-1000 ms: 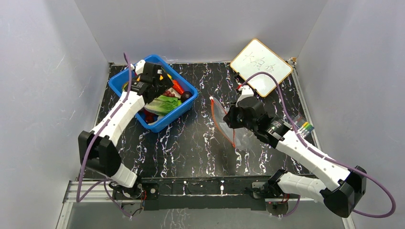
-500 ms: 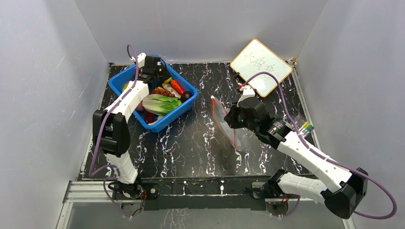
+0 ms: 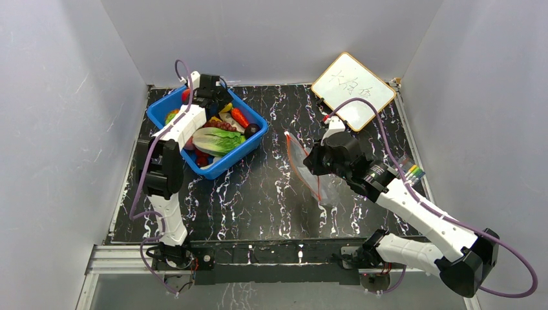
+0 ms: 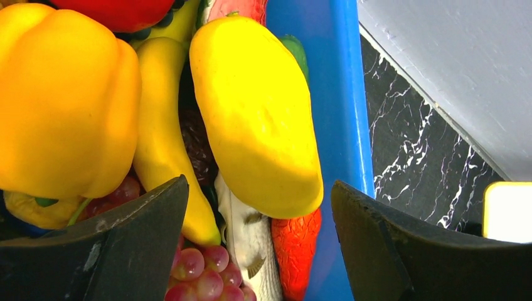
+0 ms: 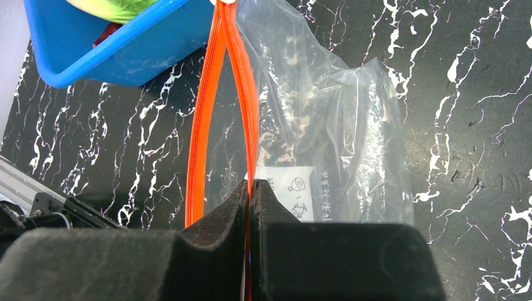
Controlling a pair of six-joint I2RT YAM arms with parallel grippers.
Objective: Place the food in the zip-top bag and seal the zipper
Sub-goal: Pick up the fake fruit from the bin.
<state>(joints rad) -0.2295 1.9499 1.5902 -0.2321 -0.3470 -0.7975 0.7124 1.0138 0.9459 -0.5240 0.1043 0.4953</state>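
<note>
The food fills a blue bin [image 3: 236, 158] at the back left: a green lettuce [image 3: 216, 139], a yellow pepper [image 4: 63, 100], a long yellow fruit [image 4: 257, 113], a banana [image 4: 163, 144], grapes [image 4: 201, 269] and a white fish [image 4: 251, 244]. My left gripper [image 3: 210, 87] [image 4: 258, 188] hangs open just above the long yellow fruit at the bin's far side, holding nothing. The clear zip-top bag [image 3: 329, 190] [image 5: 326, 125] stands on the table's middle, its mouth spread. My right gripper [image 3: 310, 161] [image 5: 250, 183] is shut on one side of the red-orange zipper [image 5: 216, 94].
A whiteboard [image 3: 352, 82] leans at the back right corner. Coloured markers [image 3: 412, 171] lie by the right wall. The bin's blue wall [image 4: 339, 94] runs right beside my left gripper's right finger. Grey walls close in the black marbled table [image 3: 258, 194].
My left arm has reached farther back over the bin, and its jaws have narrowed a little. The right gripper and the bag have stayed put.
</note>
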